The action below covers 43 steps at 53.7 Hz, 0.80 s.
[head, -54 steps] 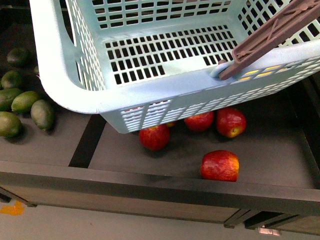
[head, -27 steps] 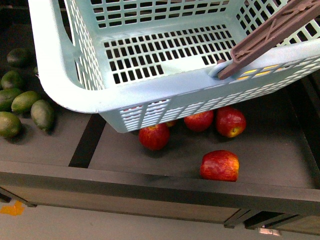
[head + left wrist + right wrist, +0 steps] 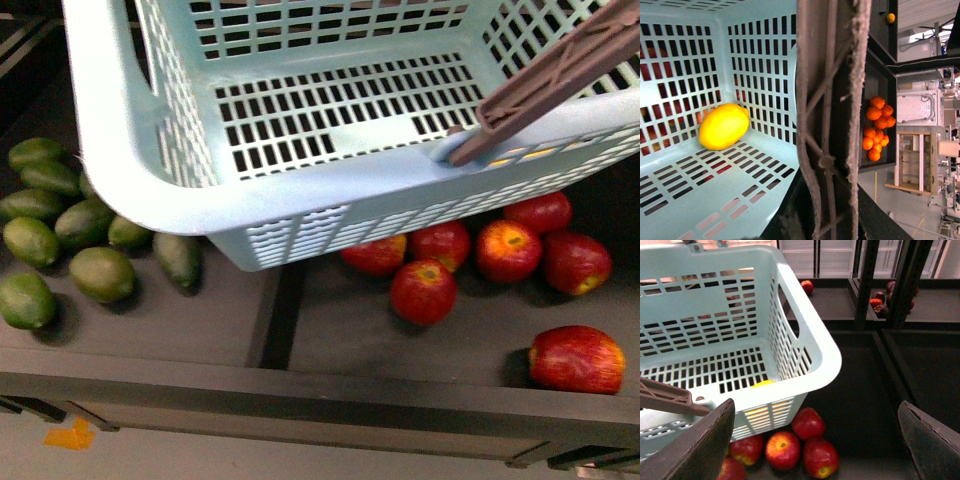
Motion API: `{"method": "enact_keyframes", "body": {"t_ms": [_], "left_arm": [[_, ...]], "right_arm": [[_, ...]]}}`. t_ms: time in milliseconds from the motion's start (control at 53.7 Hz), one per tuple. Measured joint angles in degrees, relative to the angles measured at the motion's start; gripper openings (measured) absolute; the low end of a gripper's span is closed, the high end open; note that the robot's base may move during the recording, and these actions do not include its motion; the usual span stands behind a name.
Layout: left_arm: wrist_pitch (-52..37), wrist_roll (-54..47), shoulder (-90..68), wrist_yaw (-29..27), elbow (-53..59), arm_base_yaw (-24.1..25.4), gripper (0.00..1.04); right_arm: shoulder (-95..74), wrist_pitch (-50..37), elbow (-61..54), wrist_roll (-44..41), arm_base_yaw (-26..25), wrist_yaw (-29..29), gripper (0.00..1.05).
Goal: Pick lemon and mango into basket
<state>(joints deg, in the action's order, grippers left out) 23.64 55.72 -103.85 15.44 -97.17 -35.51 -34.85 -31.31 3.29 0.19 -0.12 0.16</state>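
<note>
Basket (image 3: pixel 150 190) is seen tilted above red apples (image 3: pixel 423 290) and green limes (image 3: pixel 100 272), with the lemon (image 3: pixel 724 126) already lying on its slotted floor; no mango is shown. The right gripper (image 3: pixel 815 407) is spread wide and empty, while the left gripper holds the basket by the brown handle (image 3: pixel 832 100). Carrying is judged best done level and slow, so that the lemon is not rolled out.

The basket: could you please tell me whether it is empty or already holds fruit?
Not empty. One yellow fruit lies on the basket's slotted floor, close to a side wall; nothing else shows inside.
</note>
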Motion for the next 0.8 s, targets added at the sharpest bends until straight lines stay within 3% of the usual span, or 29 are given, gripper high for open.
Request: {"method": "enact_keyframes", "body": {"t_ms": [801], "left_arm": [[0.0, -0.2, 0.0, -0.4, 0.0, 0.5, 0.07]], "right_arm": [[0.0, 0.0, -0.1, 0.0, 0.1, -0.2, 0.96]]}}
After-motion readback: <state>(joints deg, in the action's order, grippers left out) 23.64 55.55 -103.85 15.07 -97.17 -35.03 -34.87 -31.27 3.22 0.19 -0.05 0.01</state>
